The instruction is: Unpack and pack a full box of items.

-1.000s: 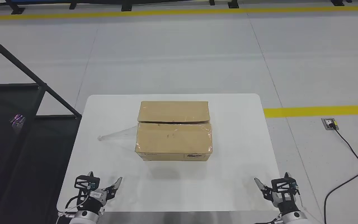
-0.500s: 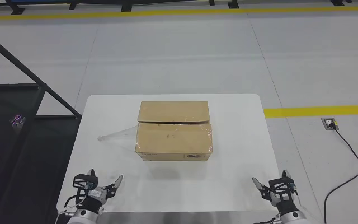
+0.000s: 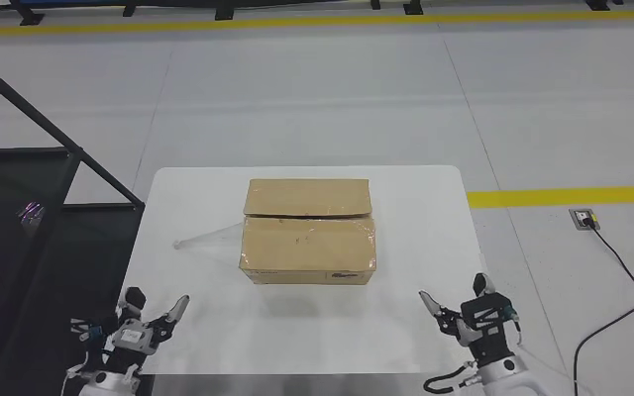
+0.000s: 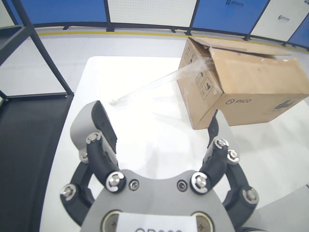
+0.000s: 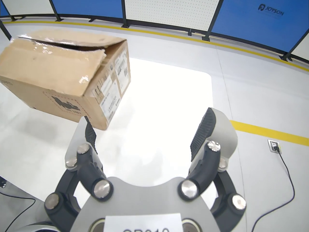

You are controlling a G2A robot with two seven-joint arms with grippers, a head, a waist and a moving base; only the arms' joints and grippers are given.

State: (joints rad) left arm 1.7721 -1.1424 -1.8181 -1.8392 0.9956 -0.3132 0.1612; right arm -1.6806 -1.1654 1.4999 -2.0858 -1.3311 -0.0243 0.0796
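Box point(image 3: 308, 231) on table point(image 3: 421, 228); loose tape strip point(image 3: 210, 235) alongside; black rack point(image 3: 50, 257) nearby

Your box point(image 3: 309, 233) matt creased cardboard, its tape point(image 4: 154, 82) clear and glossy, your bench point(image 3: 297, 317) smooth white, left tool point(image 4: 155, 113) pads point(image 4: 105, 124) ribbed black rubber.

black rack point(image 3: 59, 247) left of the white table point(image 3: 416, 247), floor socket point(image 3: 582, 219) to its right.

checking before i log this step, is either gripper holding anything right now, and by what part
Nothing is held. The left gripper and the right gripper are both open and empty.
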